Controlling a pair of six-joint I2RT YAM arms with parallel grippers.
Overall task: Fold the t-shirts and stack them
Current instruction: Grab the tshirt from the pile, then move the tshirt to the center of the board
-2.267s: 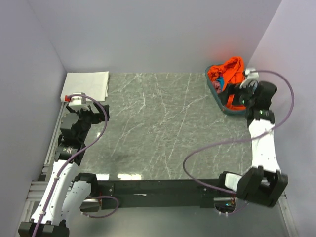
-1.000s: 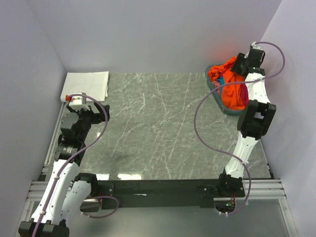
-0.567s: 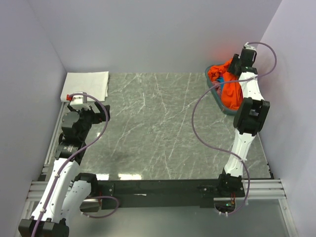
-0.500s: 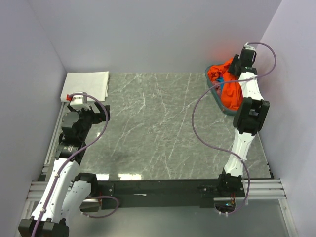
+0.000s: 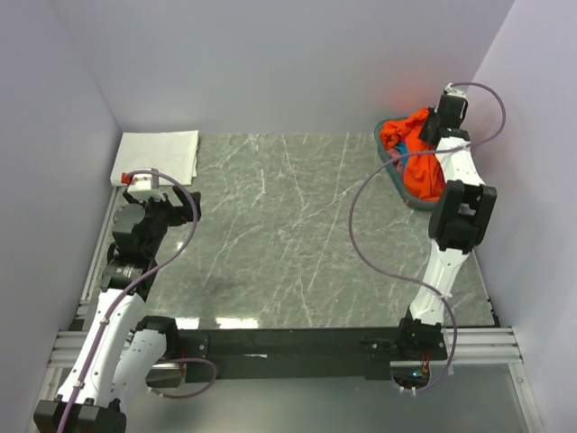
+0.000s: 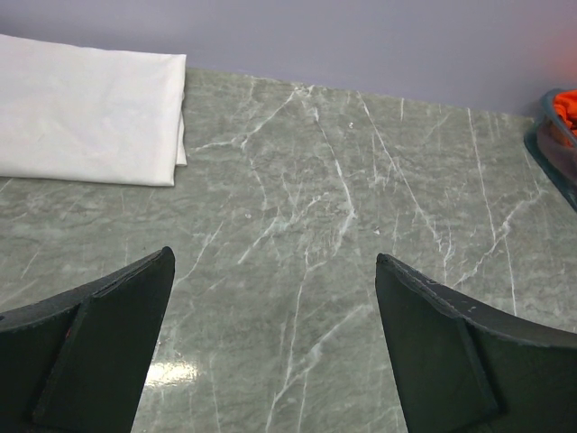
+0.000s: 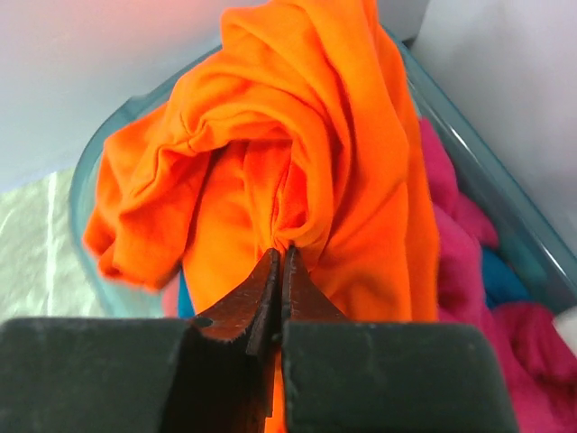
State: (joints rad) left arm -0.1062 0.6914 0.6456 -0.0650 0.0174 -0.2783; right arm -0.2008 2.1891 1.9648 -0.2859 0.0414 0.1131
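Bright orange cloth t-shirt (image 7: 297, 135): bunched fold clamped in shut right jaws, remainder trailing down into teal plastic basket (image 7: 532, 248), far right corner of counter (image 5: 288, 225); left jaws agape, empty.

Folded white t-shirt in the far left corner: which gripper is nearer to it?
Left. The left gripper sits open just short of the folded white t-shirt; the right gripper is across the table at the basket, shut on the orange t-shirt.

Right arm: unfolds from a high bend into a lower reach over the far right corner.
Right gripper (image 7: 281, 255): comes down from above the basket (image 5: 393, 177) to the heap in it, pinched on cloth.
Orange shirt (image 7: 306, 135): still lies bunched in the basket, now pinched in the jaws.
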